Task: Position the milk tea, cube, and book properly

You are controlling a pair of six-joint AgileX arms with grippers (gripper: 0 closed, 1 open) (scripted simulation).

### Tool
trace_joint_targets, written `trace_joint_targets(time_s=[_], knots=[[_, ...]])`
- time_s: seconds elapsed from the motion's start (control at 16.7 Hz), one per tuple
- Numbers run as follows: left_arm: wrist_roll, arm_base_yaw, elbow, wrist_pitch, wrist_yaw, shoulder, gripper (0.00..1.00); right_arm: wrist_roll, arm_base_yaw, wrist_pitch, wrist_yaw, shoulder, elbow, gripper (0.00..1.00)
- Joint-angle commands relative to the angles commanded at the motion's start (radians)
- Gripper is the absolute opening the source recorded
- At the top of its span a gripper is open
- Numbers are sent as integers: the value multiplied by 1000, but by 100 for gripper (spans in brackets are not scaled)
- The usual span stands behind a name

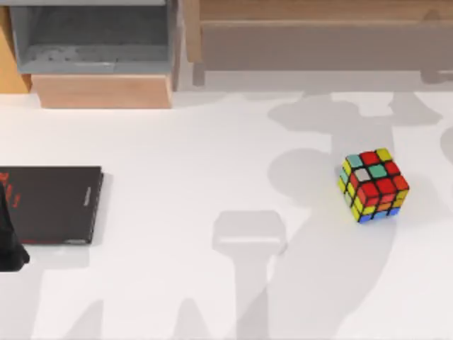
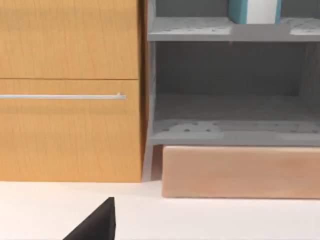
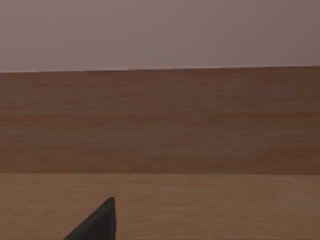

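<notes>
The cube (image 1: pixel 373 185) sat alone on the white surface (image 1: pixel 212 142) at the right of the top view, level with the frame's middle and tilted on one corner edge. No gripper touched it.

The milk tea stood upright on the upper grey shelf (image 2: pixel 225 30) at the top right of the left wrist view; its teal and white sides were visible. This item appeared to be placed already.

The black book (image 1: pixel 49 204) with red marks lay flat at the left edge of the top view, well apart from the cube. A grey shelf unit with a wooden base (image 1: pixel 102 91) occupied the upper left of that view. A long wooden box (image 1: pixel 318 42) ran along the upper right.

The left arm (image 1: pixel 10 241) appeared as a dark shape at the lower left edge of the top view, beside the black book. Whether either gripper was spread or pressed together could not be told.

Judgement: the book step was still to be done. The cube remained to be moved. The milk tea was on the upper grey shelf.
</notes>
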Motion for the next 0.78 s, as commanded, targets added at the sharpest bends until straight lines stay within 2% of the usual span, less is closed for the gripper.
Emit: trace_joint_targets(time_s=[0.24,0.48,0.78], knots=[[0,0,0,0,0,0,100,12,163,-527,95,35,241,100],[0,0,0,0,0,0,100,33,329,-1006,185,68,372,100],[0,0,0,0,0,0,100,63,502,-1408,271,126,401,100]])
